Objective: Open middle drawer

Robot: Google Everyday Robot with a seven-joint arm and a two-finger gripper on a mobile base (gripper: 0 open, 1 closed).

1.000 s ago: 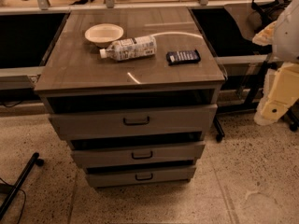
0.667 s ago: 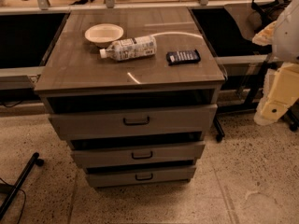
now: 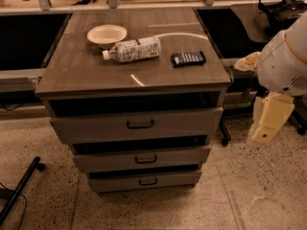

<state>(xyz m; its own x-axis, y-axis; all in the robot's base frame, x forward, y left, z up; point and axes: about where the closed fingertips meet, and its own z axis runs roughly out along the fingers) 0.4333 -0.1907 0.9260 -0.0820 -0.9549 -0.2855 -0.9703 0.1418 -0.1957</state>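
The grey-brown cabinet (image 3: 72, 78) has three stacked drawers. The middle drawer (image 3: 110, 161) is the mid-sized front, with a small dark bar handle (image 3: 146, 159), and sits between the tall top drawer (image 3: 96, 127) and the small bottom drawer (image 3: 115, 182). A dark gap shows above each front. My gripper (image 3: 265, 134) hangs cream-coloured at the right edge of the view, well to the right of the cabinet at about drawer height, touching nothing.
On the cabinet top lie a shallow bowl (image 3: 107, 34), a plastic bottle (image 3: 132, 50) on its side and a dark packet (image 3: 188, 58). Dark desks stand behind and to both sides. A black leg (image 3: 21, 188) lies on the floor at the left.
My arm and gripper have moved slightly down and to the left, nearer the cabinet's right side. The drawers and the things on top have not moved.
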